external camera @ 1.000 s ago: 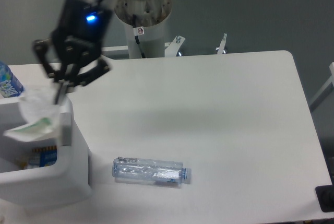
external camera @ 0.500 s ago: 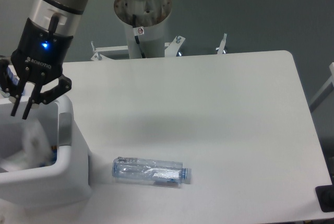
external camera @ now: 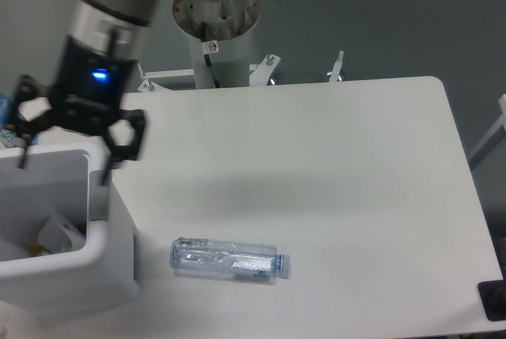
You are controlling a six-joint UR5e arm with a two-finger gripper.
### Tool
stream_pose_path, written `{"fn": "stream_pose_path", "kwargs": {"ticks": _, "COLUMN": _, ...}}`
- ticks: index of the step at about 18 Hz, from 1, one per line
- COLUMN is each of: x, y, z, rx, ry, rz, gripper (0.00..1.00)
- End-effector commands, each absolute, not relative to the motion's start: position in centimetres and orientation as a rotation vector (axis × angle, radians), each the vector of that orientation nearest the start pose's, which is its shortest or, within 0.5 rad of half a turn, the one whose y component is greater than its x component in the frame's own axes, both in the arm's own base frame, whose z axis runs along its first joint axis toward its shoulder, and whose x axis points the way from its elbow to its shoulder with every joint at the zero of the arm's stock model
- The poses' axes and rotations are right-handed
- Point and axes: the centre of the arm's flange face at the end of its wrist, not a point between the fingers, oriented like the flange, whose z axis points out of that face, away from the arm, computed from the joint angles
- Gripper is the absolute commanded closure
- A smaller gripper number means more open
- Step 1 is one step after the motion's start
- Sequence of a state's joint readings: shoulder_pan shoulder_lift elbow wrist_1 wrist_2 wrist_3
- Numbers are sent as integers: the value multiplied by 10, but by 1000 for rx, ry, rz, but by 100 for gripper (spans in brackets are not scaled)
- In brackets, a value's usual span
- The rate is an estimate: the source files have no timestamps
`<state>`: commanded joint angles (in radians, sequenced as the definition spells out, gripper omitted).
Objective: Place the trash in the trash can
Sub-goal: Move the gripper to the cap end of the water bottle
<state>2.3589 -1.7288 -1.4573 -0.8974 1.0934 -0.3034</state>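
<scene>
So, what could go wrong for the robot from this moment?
1. The open tool hangs high over the rim of the large white box-shaped plastic bin; sweeping down might clip that rim.
2. The crushed clear plastic bottle with a blue cap lies flat on the white table close beside the bin; it may roll or slip when pinched.

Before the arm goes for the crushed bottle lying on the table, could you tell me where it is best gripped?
Grip the crushed bottle around its middle, coming straight down from above. It lies flat on the table, its long axis running left to right with the blue cap at the right end, so the fingers should close across its narrow width.
</scene>
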Motion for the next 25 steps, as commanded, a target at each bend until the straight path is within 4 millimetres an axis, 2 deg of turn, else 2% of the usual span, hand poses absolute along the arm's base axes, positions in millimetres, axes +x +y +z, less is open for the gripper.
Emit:
{"fn": "stream_pose_path", "kwargs": {"ticks": 1, "x": -309, "y": 538, "z": 547, "rx": -2126, "ry": -1159, "rz": -354, "gripper": 0}}
{"fn": "stream_pose_path", "kwargs": {"ticks": 2, "x": -334, "y": 526, "z": 533, "rx": -2103, "ry": -1277, "rz": -309, "gripper": 0}}
{"fn": "stream_pose_path", "kwargs": {"ticks": 3, "x": -351, "y": 517, "z": 516, "rx": -2099, "ry": -1349, "rz": -284, "gripper": 0}}
{"fn": "stream_pose_path", "kwargs": {"ticks": 5, "x": -368, "y": 507, "z": 489, "rx": -2105, "ry": -1419, "rz": -276, "gripper": 0}}
{"fn": "stream_pose_path", "kwargs": {"ticks": 8, "x": -392, "y": 499, "z": 464, "rx": -2113, "ry": -1498, "rz": -239, "gripper": 0}}
{"fn": "stream_pose_path", "kwargs": {"ticks": 10, "x": -404, "y": 494, "z": 437, "rx": -2136, "ry": -1567, "rz": -186, "gripper": 0}}
{"fn": "stream_pose_path", "kwargs": {"ticks": 12, "x": -410, "y": 493, "z": 401, "rx": -2167, "ry": -1640, "rz": -175, "gripper": 0}}
{"fn": "stream_pose_path", "kwargs": {"ticks": 15, "x": -423, "y": 497, "z": 359, "rx": -2205, "ry": -1719, "rz": -135, "gripper": 0}}
{"fn": "stream_pose_path", "kwargs": {"ticks": 18, "x": -433, "y": 504, "z": 331, "rx": -2224, "ry": -1756, "rz": -142, "gripper": 0}}
{"fn": "stream_pose_path", "kwargs": {"ticks": 19, "x": -436, "y": 507, "z": 315, "rx": -2225, "ry": -1791, "rz": -155, "gripper": 0}}
{"fn": "stream_pose_path", "kwargs": {"ticks": 22, "x": -445, "y": 514, "z": 302, "rx": -2181, "ry": -1864, "rz": -176, "gripper": 0}}
{"fn": "stream_pose_path", "kwargs": {"ticks": 25, "x": -454, "y": 522, "z": 277, "rx": -2157, "ry": -1940, "rz": -197, "gripper": 0}}
